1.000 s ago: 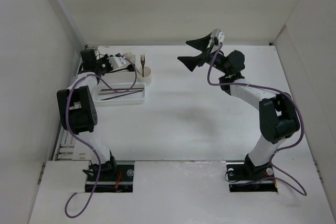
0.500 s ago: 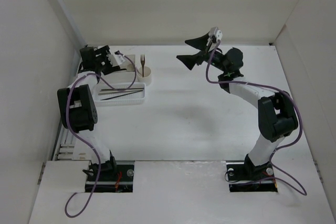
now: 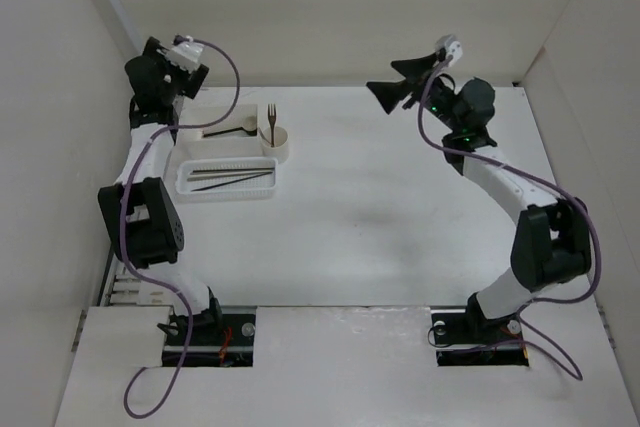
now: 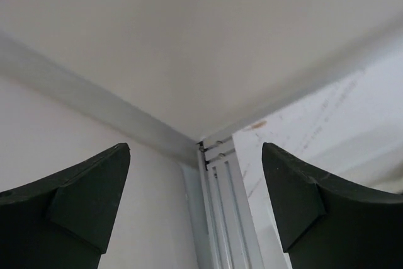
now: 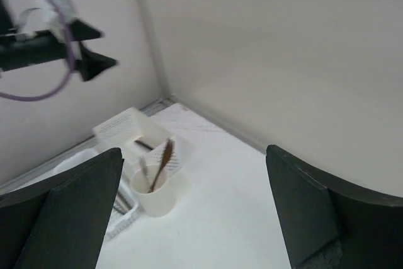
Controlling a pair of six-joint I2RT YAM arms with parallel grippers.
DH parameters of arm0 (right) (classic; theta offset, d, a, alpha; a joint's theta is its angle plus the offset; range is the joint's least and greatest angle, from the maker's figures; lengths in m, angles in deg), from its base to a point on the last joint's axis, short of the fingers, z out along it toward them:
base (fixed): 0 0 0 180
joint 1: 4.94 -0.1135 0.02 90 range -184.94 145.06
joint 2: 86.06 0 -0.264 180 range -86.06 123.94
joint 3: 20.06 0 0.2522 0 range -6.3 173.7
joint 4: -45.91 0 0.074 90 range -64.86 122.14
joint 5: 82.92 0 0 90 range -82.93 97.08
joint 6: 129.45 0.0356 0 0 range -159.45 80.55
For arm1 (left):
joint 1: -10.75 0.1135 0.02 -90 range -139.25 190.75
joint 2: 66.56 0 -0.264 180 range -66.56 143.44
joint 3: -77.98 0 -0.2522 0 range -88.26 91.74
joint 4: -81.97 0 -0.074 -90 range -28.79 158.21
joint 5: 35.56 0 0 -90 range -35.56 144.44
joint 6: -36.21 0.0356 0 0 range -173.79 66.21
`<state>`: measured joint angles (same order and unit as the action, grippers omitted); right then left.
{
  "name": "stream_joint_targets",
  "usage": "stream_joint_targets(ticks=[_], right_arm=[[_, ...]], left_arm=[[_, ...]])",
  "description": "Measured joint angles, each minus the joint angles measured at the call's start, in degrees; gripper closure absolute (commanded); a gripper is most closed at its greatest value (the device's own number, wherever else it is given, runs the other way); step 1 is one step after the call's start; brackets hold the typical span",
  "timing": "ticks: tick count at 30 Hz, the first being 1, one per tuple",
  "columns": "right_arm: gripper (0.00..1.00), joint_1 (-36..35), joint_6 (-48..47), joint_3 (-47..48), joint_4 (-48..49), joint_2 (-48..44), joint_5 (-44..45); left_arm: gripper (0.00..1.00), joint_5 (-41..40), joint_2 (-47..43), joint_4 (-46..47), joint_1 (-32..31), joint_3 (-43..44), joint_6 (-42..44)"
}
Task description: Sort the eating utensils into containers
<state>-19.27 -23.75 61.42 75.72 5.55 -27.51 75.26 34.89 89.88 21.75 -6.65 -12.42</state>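
Observation:
My left gripper (image 3: 172, 59) hangs open and empty high in the back-left corner, above and left of the containers; in its own view the left gripper (image 4: 195, 146) faces only the wall corner. The plain rectangular box (image 3: 205, 117) holds a black spoon (image 3: 226, 131). Next to the box, a round cup (image 3: 277, 144) holds a brown fork (image 3: 271, 115). The slotted tray (image 3: 190, 185) in front holds several chopsticks (image 3: 232, 178). My right gripper (image 3: 396, 82) is open and empty, raised at the back centre-right. Its view shows the cup (image 5: 154, 196) with the brown fork (image 5: 162, 159) and a grey fork (image 5: 145, 172).
White walls close in the table on the left, back and right. A metal rail (image 4: 223, 218) runs along the table's left edge below the left gripper. The left gripper (image 5: 108, 47) also shows in the right wrist view, high against the left wall.
The left gripper has opened and risen from the box up into the back-left corner, leaving the black spoon in the box. The right gripper has swung right and back.

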Motion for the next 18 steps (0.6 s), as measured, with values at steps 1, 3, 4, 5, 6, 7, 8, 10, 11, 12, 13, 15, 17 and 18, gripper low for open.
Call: stream_joint_targets(ticks=[1, 3, 4, 5, 6, 7, 8, 10, 11, 12, 13, 15, 17, 18], right_arm=[[0.0, 1.11, -0.07, 0.0, -2.05, -1.79, 1.99], [0.0, 3.72, -0.26, 0.11, -8.0, -5.66, 7.91], [0.0, 5.01, -0.46, 0.39, -11.93, -7.65, 12.0], [0.0, 6.23, -0.52, 0.98, -16.46, -9.35, 16.72], [0.0, 7.26, -0.48, 1.62, -20.31, -10.78, 21.77], [0.0, 8.31, -0.52, 2.32, -25.09, -12.39, 28.79], [0.0, 9.16, -0.55, 2.49, -28.3, -13.75, 34.34], [0.0, 10.84, -1.01, 2.49, -35.43, -16.65, 45.38], [0.0, 11.47, -1.46, 2.36, -38.29, -17.97, 50.14], [0.0, 12.17, -2.23, 1.92, -40.61, -19.41, 54.34], [0.0, 12.66, -2.89, 1.31, -42.66, -20.85, 58.1], [0.0, 13.18, -4.46, 0.0, -46.05, -23.69, 63.91], [0.0, 13.18, -5.95, -0.72, -48.72, -25.86, 67.34], [0.0, 13.18, -6.58, -0.74, -49.83, -26.58, 68.43]], left_arm=[[0.14, -2.58, -1.09, 0.35, 0.02, 0.74, -3.02], [0.09, -10.95, -2.97, 1.44, 0.02, 2.01, -9.42], [0.08, -13.92, -4.39, 1.57, -0.02, 2.49, -11.21], [0.08, -18.12, -5.68, 1.62, 0.11, 2.62, -13.62], [0.08, -21.62, -6.75, 1.09, 0.42, 2.75, -15.47], [0.08, -25.77, -8.13, -0.09, 1.03, 2.78, -17.64], [0.08, -28.39, -9.35, -1.51, 1.88, 2.75, -19.34], [0.08, -33.03, -12.2, -5.11, 4.44, 1.73, -23.28], [0.08, -34.93, -14.03, -6.64, 5.97, 0.07, -25.03], [0.08, -36.41, -16.24, -8.35, 7.48, -2.1, -26.56], [0.08, -37.9, -18.36, -10.1, 8.9, -4.5, -27.63], [0.08, -39.93, -22.73, -12.55, 10.8, -9.81, -28.85], [0.06, -40.92, -26.53, -16.61, 11.02, -13.75, -29.55], [0.06, -41.09, -27.56, -17.88, 10.73, -14.71, -29.79]])
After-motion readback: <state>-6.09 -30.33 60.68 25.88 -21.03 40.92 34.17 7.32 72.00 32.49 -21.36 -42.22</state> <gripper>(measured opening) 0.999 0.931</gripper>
